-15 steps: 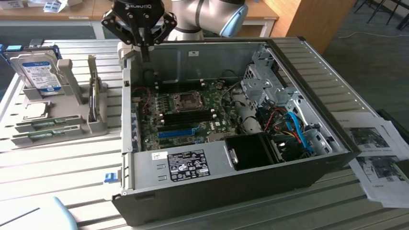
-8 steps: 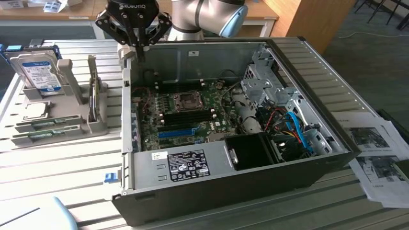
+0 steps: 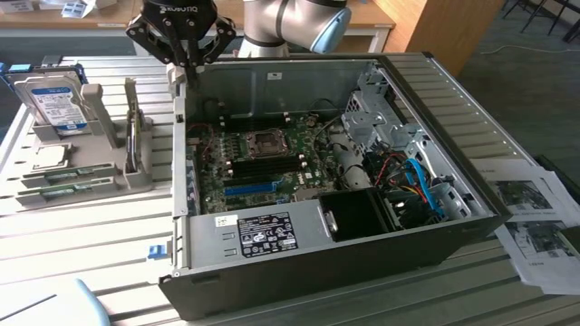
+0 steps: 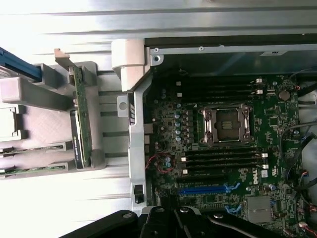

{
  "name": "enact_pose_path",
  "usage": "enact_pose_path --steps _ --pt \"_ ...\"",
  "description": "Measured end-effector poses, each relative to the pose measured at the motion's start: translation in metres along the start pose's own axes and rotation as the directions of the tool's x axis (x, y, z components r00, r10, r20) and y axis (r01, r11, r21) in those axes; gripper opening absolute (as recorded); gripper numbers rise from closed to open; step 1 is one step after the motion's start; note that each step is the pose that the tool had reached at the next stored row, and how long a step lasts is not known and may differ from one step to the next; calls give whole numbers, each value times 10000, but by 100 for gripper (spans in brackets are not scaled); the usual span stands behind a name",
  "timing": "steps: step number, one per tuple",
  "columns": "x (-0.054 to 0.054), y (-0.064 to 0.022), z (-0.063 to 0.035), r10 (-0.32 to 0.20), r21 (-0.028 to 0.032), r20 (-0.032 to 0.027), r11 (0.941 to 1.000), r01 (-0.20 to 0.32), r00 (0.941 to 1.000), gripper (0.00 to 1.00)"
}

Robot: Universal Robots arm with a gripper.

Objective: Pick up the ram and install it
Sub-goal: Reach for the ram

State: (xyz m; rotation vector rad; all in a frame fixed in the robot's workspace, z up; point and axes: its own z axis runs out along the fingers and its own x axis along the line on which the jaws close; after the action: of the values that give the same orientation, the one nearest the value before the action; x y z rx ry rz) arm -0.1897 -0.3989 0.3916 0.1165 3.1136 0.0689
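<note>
Above the case wall on the exterior view's left, gripper (image 3: pixel 184 68) hangs with its claw pinched shut, nothing in it. Ram (image 3: pixel 69 175) lies flat in grey holder (image 3: pixel 136 180), well apart from the claw, near hard drive (image 3: pixel 54 102).

Wrist view gives motherboard detail inside computer case (image 3: pixel 317 272): processor socket (image 4: pixel 225 124), black memory slots (image 4: pixel 223 159), blue slot (image 4: pixel 200 190). Exterior view gives printed sheets (image 3: pixel 534 217).

Slatted pale table (image 3: pixel 91 238); wooden furniture (image 3: pixel 435 27) behind.

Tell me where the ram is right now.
In the exterior view the ram lies in the gray rack on the left, outside the computer case. It sits beside the square silver chip, with a second stick next to it.
</note>
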Motion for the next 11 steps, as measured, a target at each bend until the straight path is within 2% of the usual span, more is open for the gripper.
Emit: enact_pose_path --steps 11 --pt "139 -11 0 0 0 -1 10000 0 10000 9"
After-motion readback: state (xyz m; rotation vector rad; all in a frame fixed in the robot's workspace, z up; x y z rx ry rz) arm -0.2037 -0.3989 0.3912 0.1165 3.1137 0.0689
